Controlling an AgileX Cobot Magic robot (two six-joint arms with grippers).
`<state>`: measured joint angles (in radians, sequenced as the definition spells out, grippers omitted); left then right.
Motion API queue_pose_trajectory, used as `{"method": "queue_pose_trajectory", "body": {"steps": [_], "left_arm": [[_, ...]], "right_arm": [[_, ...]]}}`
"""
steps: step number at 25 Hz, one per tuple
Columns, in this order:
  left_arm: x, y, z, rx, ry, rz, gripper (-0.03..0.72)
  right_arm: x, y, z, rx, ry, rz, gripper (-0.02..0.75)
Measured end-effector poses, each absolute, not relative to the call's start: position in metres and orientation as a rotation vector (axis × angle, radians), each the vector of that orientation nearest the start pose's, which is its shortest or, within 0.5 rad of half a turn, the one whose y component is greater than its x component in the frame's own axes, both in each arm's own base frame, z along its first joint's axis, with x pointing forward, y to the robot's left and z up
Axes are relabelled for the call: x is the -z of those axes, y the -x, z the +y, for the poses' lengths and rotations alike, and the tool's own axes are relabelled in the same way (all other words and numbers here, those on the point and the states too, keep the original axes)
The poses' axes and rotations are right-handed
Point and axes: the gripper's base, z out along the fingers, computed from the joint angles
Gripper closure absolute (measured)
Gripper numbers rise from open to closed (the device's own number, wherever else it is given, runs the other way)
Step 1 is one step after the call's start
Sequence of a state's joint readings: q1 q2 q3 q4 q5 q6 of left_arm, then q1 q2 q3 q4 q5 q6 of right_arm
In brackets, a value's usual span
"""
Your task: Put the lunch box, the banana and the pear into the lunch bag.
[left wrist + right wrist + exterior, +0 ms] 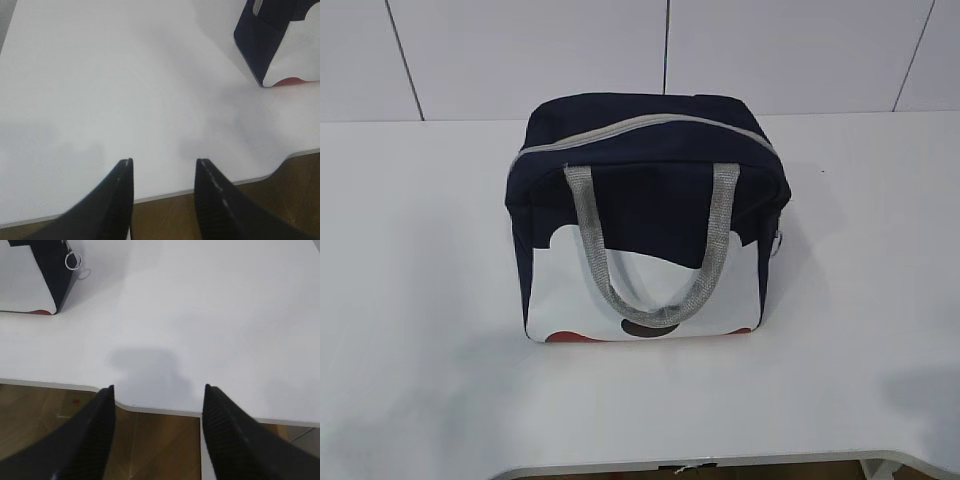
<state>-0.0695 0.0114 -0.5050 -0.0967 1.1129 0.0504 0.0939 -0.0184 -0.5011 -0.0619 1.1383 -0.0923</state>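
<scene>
The lunch bag stands alone on the white table, in the middle and a little toward the back wall. Its grey zip runs closed along the whole top, as far as I can see, and one grey webbing handle hangs down over the front panel. I see no lunch box, no banana and no pear anywhere on the table. So I judge that they are probably already inside and the task is at its end. I cannot look into the bag, so this is only my guess.

The left gripper hangs over the near edge of the table with its jaws moderately apart and nothing between them. In its wrist view, the corner of the lunch bag is well away, up and to the right.

The right gripper also hangs over the near edge, its jaws wider apart and empty. From there the bag lies far to the upper left, with the ring pull of the zip hanging at its end. Neither claw touches the bag.
</scene>
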Motion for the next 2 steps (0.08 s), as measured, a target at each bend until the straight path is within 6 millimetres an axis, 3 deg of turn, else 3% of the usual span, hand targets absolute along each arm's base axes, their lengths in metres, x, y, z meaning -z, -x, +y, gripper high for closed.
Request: {"method": "queue_pose_trajectory", "body": {"steps": [2], "left_arm": [[-0.2749, 0.0068, -0.0074, 0.128, -0.133, 2.097, 0.4]], "right_arm": [[-0.2714, 0.0108, -0.0061, 0.074, 0.189, 2.093, 0.275]]}}
